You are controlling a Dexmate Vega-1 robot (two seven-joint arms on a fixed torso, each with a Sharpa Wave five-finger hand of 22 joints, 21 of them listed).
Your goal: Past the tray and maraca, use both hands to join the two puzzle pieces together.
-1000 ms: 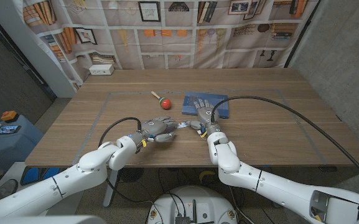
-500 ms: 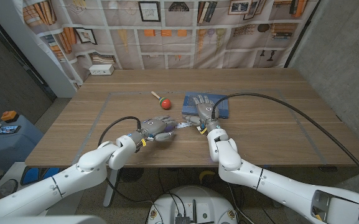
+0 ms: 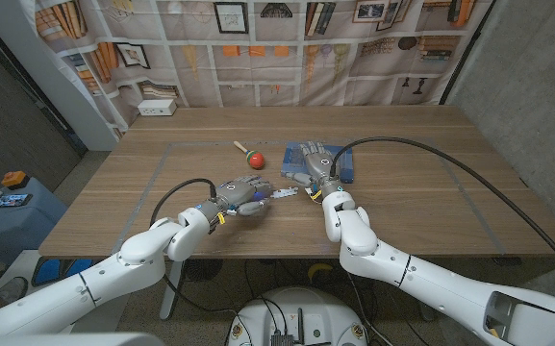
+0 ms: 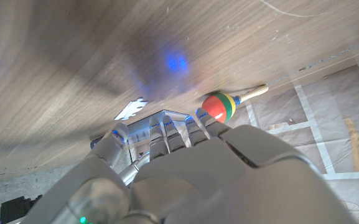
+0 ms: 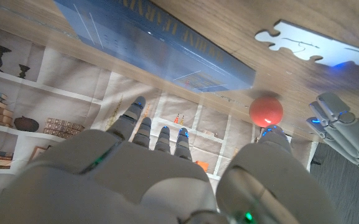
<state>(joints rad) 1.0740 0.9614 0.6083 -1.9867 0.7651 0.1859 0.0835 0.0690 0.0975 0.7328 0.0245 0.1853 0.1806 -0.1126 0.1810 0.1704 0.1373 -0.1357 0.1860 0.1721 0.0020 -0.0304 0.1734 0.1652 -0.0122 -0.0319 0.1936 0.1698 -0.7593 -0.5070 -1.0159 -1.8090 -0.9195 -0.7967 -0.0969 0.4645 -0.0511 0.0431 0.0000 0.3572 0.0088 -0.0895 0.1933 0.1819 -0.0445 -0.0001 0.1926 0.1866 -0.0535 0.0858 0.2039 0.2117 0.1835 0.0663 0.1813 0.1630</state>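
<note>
Two hands, one joined puzzle piece (image 3: 279,195) between — left hand (image 3: 241,200) fingers open, grip unclear; right hand (image 3: 319,171) spread, empty. Draw both hands away.

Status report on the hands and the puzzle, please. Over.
Both hands empty: left hand beside puzzle, right hand above blue tray. Puzzle on table between them, untouched; join unclear. Maraca farther back, not in the way.

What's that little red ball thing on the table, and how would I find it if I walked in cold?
Start at the wooden table and look just beyond the robot's two hands, toward the back wall. Left of the flat blue tray lies the maraca: a small round red head with a yellow and green band on a short pale wooden stick. It is the only round, brightly coloured thing there.
</note>
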